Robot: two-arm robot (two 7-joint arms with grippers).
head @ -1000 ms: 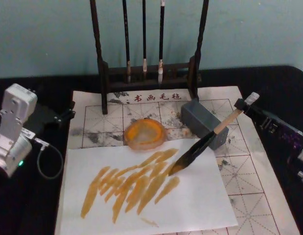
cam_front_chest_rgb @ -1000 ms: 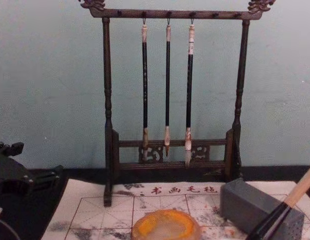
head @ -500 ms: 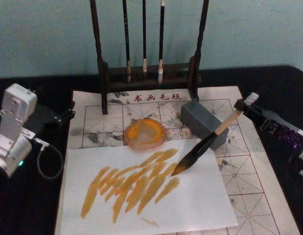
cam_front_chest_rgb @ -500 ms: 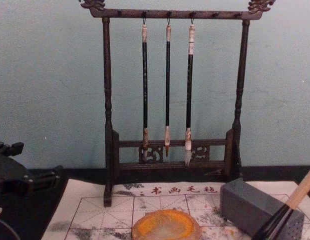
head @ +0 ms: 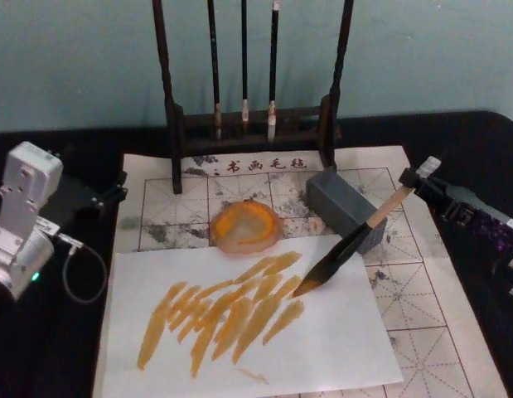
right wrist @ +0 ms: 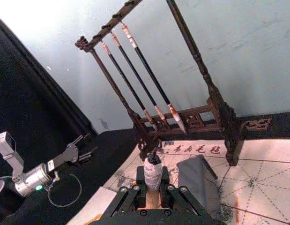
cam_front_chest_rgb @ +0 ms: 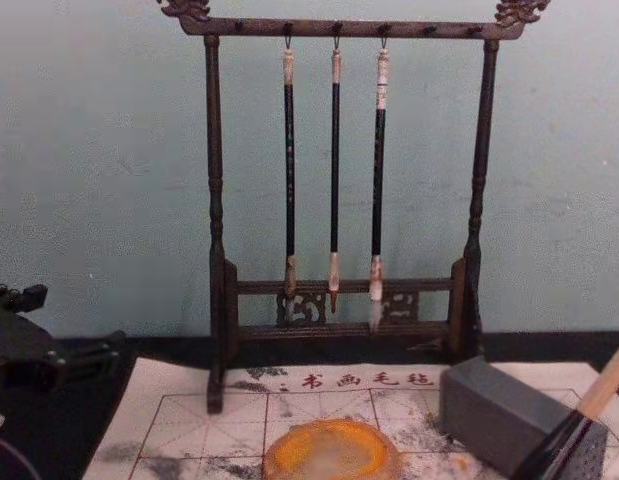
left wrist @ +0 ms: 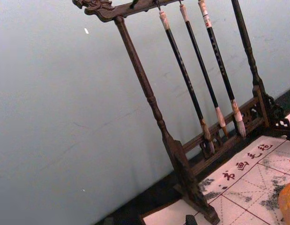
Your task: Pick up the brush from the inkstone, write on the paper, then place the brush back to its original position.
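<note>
Right gripper (head: 415, 177) fingers (right wrist: 129, 196) clamped on the brush (head: 355, 240) near its capped end. Brush slants down past the grey block (head: 337, 203), with its tip on the white sheet (head: 339, 348) by the orange strokes (head: 231, 311). That sheet overlies the gridded paper (head: 409, 290). Left gripper (head: 103, 197) parked at left over the black surface (head: 41, 356).

Rack (head: 252, 116), grey block (head: 343, 207) and orange dish (head: 245, 225) crowd the paper's (head: 413, 290) far end.

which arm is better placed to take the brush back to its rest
Right. The right gripper clamps the brush by its upper handle, tip at the white sheet. The left gripper sits far left, away from it.
</note>
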